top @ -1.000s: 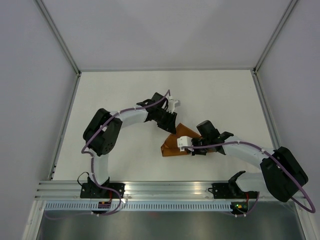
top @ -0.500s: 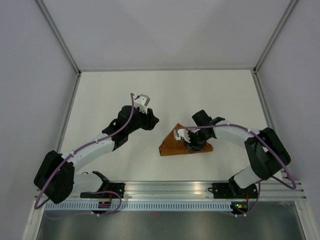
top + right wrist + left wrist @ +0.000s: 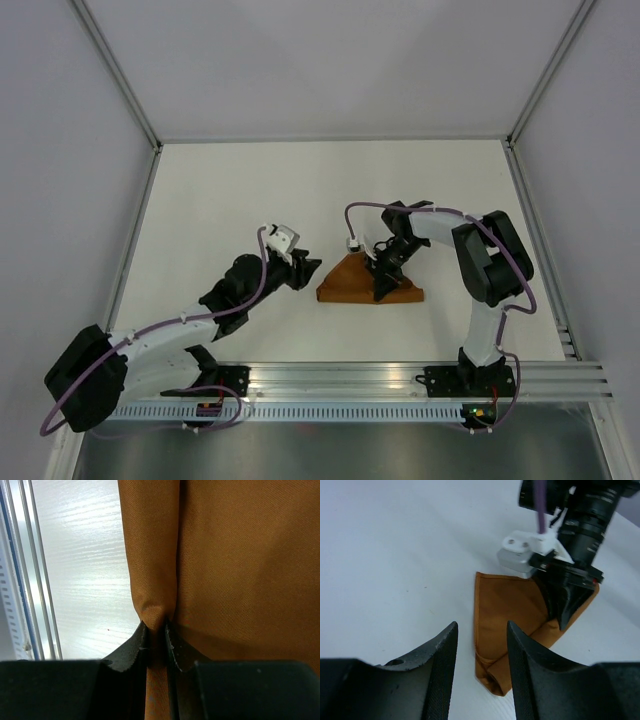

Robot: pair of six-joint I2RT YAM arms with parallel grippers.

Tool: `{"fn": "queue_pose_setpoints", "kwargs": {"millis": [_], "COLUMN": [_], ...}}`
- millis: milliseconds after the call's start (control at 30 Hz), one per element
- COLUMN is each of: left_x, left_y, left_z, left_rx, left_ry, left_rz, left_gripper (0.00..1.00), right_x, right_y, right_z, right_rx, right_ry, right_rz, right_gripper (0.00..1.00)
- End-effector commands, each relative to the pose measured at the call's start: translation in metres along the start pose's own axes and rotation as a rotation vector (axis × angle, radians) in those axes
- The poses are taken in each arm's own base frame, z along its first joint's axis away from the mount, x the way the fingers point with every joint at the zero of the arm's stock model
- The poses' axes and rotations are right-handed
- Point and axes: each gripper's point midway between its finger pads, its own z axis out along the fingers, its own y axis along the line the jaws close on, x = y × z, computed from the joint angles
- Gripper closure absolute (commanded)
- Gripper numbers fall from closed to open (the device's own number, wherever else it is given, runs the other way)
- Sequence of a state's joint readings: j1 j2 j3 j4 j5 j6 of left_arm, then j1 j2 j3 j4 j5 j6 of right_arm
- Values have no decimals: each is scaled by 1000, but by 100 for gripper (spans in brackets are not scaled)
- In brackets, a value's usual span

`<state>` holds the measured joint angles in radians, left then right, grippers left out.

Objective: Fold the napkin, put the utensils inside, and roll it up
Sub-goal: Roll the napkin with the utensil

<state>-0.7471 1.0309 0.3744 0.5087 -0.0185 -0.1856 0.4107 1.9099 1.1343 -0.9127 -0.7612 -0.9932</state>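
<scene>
I have the napkin (image 3: 345, 284) lying folded into a rough triangle on the white worktop (image 3: 230, 190), a little right of centre and closer to the arms' bases than to the far wall. My right pincer (image 3: 382, 285) is down on the cloth's right half, and the right wrist view shows its two fingers (image 3: 131, 647) clamped on a raised fold of the orange fabric, which is squeezed thin between them. My left pincer (image 3: 308, 268) hangs just beside the napkin's left corner and does not touch it. From the left wrist view its fingers (image 3: 442, 655) stand apart with nothing gripped, and through the gap I can see the near corner of the cloth, where the layers curl into a small roll
</scene>
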Motion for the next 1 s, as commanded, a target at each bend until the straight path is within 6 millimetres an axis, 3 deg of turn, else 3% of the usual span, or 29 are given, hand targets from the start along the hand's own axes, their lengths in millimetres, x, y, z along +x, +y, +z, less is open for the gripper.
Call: {"fn": "queue_pose_setpoints", "kwargs": {"millis": [0, 133, 167, 200, 567, 733, 967], "left_x": [-8, 33, 54, 62, 95, 116, 132], "left_y": [-26, -57, -70, -73, -124, -131, -127], "left_z": [9, 27, 30, 33, 64, 76, 78], "left_rx": [76, 181, 217, 221, 367, 388, 394], "left_ry": [-40, 111, 168, 193, 243, 284, 316], "left_rz": [187, 334, 371, 397, 565, 605, 623], "left_gripper": [51, 49, 49, 49, 43, 43, 44], "right_x": [21, 18, 18, 18, 25, 28, 26], "right_y": [-26, -34, -34, -35, -43, -44, -47], "right_z": [11, 12, 12, 13, 13, 13, 10], "right_rx": [24, 20, 22, 22, 20, 15, 20], "right_ry": [84, 81, 81, 81, 102, 104, 104], "right_rz": [-24, -8, -3, -3, 28, 45, 46], "right_gripper": [99, 99, 100, 100, 99, 99, 100]}}
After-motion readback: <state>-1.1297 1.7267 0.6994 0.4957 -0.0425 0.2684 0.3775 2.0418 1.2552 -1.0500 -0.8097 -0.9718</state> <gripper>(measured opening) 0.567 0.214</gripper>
